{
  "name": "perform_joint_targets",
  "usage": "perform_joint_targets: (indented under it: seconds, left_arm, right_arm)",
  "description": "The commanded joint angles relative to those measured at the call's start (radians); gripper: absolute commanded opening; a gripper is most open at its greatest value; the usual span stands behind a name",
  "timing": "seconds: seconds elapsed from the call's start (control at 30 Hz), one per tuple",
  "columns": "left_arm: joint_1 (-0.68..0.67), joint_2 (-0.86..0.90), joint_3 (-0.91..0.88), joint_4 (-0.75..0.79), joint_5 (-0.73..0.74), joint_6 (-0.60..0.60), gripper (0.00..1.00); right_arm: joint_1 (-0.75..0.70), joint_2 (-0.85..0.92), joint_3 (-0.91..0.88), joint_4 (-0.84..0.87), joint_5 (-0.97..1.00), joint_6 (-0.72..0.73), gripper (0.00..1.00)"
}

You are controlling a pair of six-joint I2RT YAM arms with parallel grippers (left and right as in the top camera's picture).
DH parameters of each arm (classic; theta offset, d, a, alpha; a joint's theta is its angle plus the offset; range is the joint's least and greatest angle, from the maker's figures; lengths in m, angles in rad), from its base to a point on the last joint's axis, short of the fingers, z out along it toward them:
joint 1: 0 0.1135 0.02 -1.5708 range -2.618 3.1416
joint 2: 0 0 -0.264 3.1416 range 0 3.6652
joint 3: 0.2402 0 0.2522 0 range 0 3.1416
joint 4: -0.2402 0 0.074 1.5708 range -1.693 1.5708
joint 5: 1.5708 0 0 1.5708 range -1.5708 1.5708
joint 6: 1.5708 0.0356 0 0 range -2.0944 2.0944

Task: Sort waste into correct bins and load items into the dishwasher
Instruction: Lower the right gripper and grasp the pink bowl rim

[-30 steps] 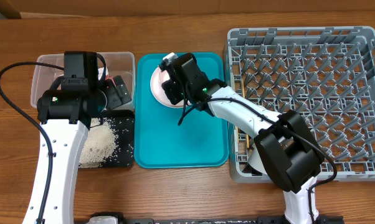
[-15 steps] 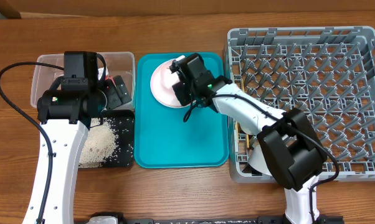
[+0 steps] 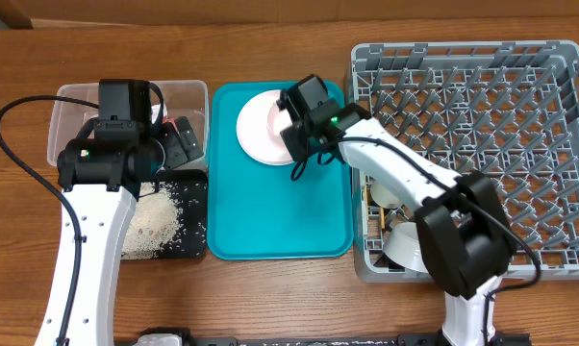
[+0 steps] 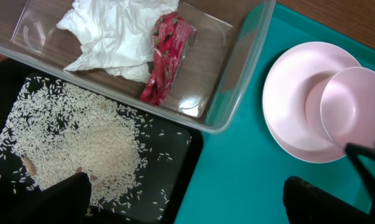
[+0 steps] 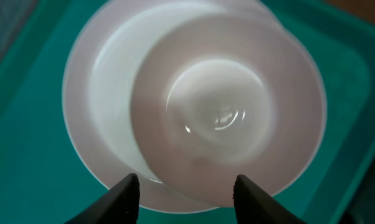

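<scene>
Fingers of R gripper stand spread, nothing btwn them. Just beyond the tips sits bowl on pink plate, both on teal tray. Vs earlier frame: R gripper has pulled back toward rack, jaws wider, plate more exposed. L gripper is wide open above rice in black tray, unchanged.

Reference item: teal tray, flat on the counter. At its far end lies the pink plate, with the right gripper over the plate's right edge. Just right of it stands the grey dish rack. Just left are the clear tub and the black tray holding rice.
</scene>
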Motion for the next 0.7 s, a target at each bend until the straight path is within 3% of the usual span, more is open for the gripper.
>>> perform_joint_targets:
  seconds: [0.0, 0.67]
  left_arm:
    - [0.004, -0.002, 0.014, 0.001, -0.002, 0.001, 1.0]
    - [0.004, -0.002, 0.014, 0.001, -0.002, 0.001, 1.0]
  right_arm:
    - [0.006, -0.103, 0.045, 0.005, 0.016, -0.004, 0.51]
    - [0.075, 0.059, 0.044, 0.172, 0.006, -0.053, 0.5]
